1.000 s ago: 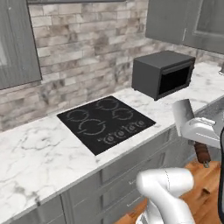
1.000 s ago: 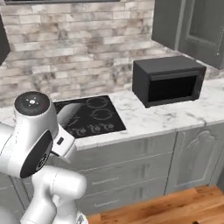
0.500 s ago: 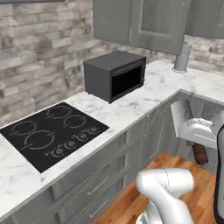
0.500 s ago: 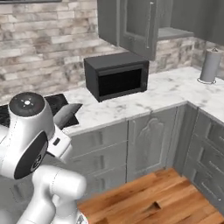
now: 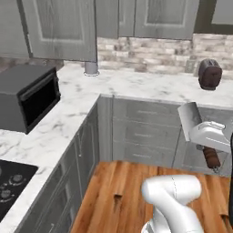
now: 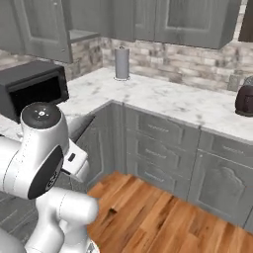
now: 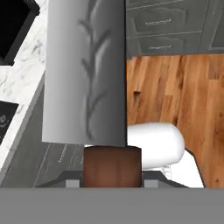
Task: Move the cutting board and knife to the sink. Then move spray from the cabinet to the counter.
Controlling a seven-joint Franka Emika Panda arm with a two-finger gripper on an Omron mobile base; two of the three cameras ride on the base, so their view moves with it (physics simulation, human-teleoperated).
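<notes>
My gripper point(image 5: 208, 136) is shut on the knife, holding it by its reddish-brown handle point(image 5: 211, 157) over the wooden floor. The broad grey blade point(image 5: 189, 119) points up and to the left. In the hand view the blade point(image 7: 85, 74) rises from the handle point(image 7: 112, 165) between the fingertips of my gripper point(image 7: 112, 182). The blade's tip point(image 6: 82, 125) also shows beside my arm. The white marble counter point(image 5: 136, 84) runs round a corner. A grey wall cabinet point(image 6: 81, 29) hangs above it with its door point(image 6: 42, 27) swung open. The cutting board, the sink and the spray are out of view.
A black microwave point(image 5: 27, 95) stands on the left run of counter, with a black cooktop point(image 5: 9, 182) nearer me. A grey paper-towel roll point(image 6: 121, 63) sits in the corner and a dark toaster point(image 5: 209, 74) at the right. Wooden floor point(image 5: 118, 186) lies ahead.
The whole picture has swung: the base has turned, so the cooktop and microwave slid left and the corner counter and toaster came into view. The knife stays in my gripper.
</notes>
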